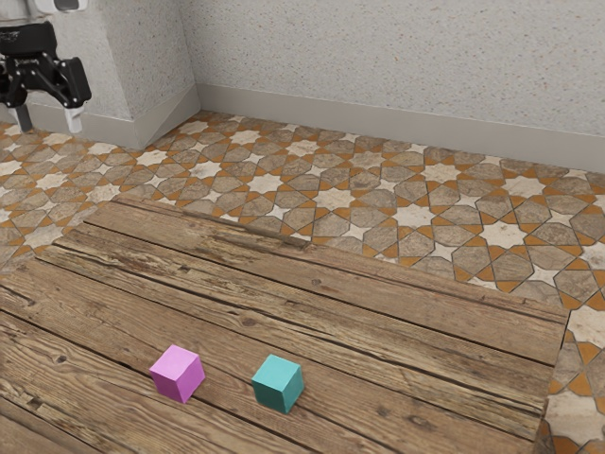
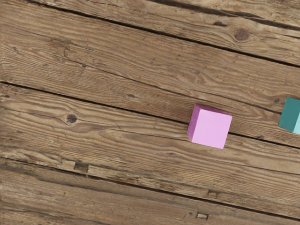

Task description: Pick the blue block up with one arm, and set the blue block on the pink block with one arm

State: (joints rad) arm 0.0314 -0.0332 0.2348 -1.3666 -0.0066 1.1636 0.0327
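Exterior view first: the pincer [image 1: 46, 119] hangs high at the exterior view's far left, above the tiled floor [image 1: 397, 203] beyond the far edge of the tabletop [image 1: 331, 303]. Its two black fingers stand apart and nothing lies between them.

The coming move turns on one relation: the blue block [image 1: 278, 383] lies well apart from the pincer, down on the near part of the tabletop and toward the exterior view's right. I judge the hand must travel toward the near side, toward the right, and a long way down before any grasp can begin.

The pink block [image 1: 178, 373] sits on the same plank region, near the blue block but not touching it, on the blue block's left in the exterior view. It therefore lies closer to the pincer's side than the target does, so the reach to the blue block probably passes over or beside it.

The wrist view agrees. The pink block [image 2: 209, 126] is nearer the middle of what the hand looks down on, while the blue block [image 2: 291, 115] is cut by the frame's edge beyond it. The hand is not yet centred over its target.

The blue block is a cube, so it has no long axis to favour. Its faces sit turned slightly against the plank lines, and the fingers may need a small turn to meet two opposite faces squarely. The pick-up has not begun.
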